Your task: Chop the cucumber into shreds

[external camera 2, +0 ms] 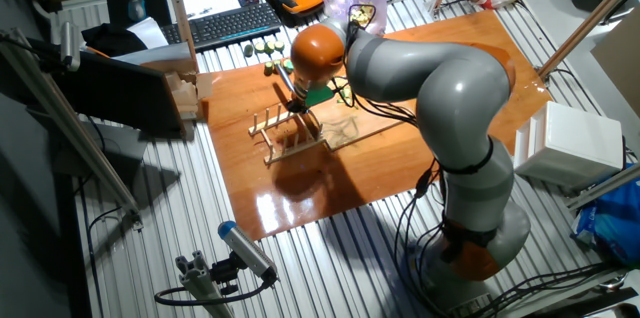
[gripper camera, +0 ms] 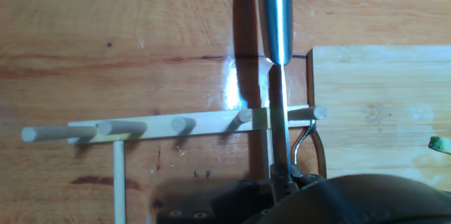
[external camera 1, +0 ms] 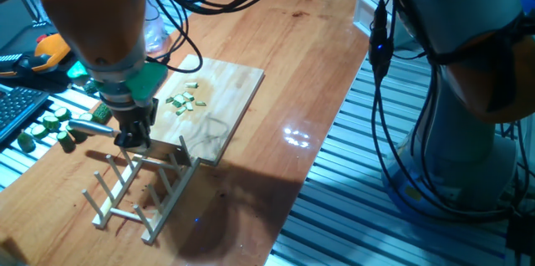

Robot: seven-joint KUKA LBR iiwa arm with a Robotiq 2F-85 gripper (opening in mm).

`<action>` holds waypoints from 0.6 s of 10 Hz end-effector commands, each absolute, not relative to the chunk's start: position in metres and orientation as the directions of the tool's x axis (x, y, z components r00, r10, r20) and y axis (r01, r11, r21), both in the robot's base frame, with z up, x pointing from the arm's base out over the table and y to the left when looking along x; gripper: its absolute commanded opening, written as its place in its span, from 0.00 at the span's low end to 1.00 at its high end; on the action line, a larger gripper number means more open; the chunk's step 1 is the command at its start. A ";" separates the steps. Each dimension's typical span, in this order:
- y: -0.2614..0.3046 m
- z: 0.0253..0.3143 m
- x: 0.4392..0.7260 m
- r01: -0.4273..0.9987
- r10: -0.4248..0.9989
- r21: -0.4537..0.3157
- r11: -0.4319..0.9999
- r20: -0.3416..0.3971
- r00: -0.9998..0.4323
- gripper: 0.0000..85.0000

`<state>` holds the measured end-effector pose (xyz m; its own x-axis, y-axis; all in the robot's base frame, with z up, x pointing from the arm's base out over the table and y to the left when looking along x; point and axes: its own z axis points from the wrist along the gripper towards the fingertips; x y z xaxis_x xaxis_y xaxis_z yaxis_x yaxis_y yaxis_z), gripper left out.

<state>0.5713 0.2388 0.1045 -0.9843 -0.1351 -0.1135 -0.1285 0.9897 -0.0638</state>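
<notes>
A handful of shreds [external camera 1: 185, 100] lies on the pale wooden board [external camera 1: 224, 103] in one fixed view, scattered near the board's far-left part, well apart from the gripper [external camera 1: 132, 136]. The gripper hangs below the orange wrist, just off the board's left corner and above the wooden peg rack [external camera 1: 138, 186] that stands on the brown surface [external camera 1: 276, 74]. A knife [external camera 1: 90, 128] sticks out sideways from the fingers, its metal handle pointing left. Thicker dark green cucumber chunks [external camera 1: 46, 128] sit at the left edge, near a keyboard [external camera 1: 18, 109].

In the other fixed view, the grey arm [external camera 2: 440, 88] bends over the surface and its orange wrist sits over the rack [external camera 2: 290, 133]. The board [external camera 2: 345, 128] shows only partly behind the arm; some of the shreds can be made out here beside the arm's cables. A dark keyboard [external camera 2: 225, 23] lies beyond the surface.

In the hand view, the fingers are clenched on the knife [gripper camera: 276, 76]: the thin blade runs up from the gripper [gripper camera: 280, 175] to the round steel handle. The blade crosses the rack's rail [gripper camera: 176, 125] between two pegs. The board [gripper camera: 380, 104] fills the right side, with one green shred [gripper camera: 441, 144] at the right edge.
</notes>
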 end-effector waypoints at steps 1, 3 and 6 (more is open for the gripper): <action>0.238 0.103 0.570 -0.128 -0.135 -0.066 0.990 -0.109 -0.985 0.00; 0.237 0.099 0.567 -0.127 -0.134 -0.072 0.989 -0.108 -0.985 0.20; 0.238 0.100 0.567 -0.122 -0.131 -0.084 0.989 -0.107 -0.986 0.40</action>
